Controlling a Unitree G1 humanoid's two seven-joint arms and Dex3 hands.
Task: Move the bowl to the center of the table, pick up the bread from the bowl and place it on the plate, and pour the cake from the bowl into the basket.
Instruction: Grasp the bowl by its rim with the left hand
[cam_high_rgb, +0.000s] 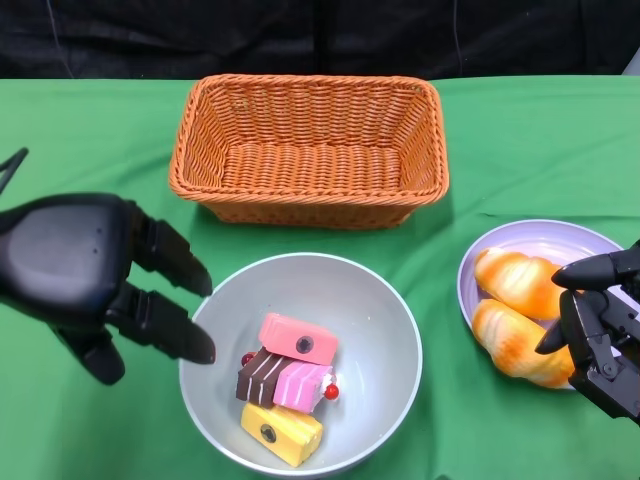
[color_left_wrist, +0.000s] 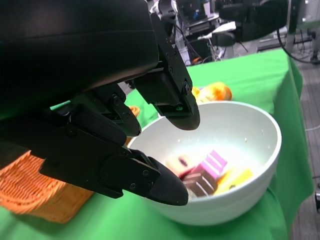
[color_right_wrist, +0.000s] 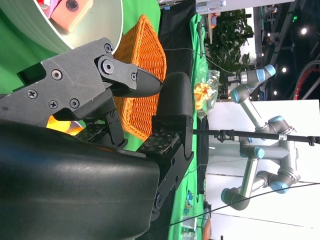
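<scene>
Head view: both breads (cam_high_rgb: 520, 315) lie on the plate (cam_high_rgb: 565, 235); cakes (cam_high_rgb: 287, 385) remain in the bowl (cam_high_rgb: 385, 310), so pouring into the basket (cam_high_rgb: 308, 150) appears next. The left hand (cam_high_rgb: 85, 275), fingers apart, empty, is beside the rim. The right hand (cam_high_rgb: 600, 320) hovers beside the plate.

Right wrist view: its fingers (color_right_wrist: 135, 82) are nearly closed, holding nothing.

Left wrist view: fingertips (color_left_wrist: 165, 185) flank the bowl's near wall; a firm rim grip is needed.
</scene>
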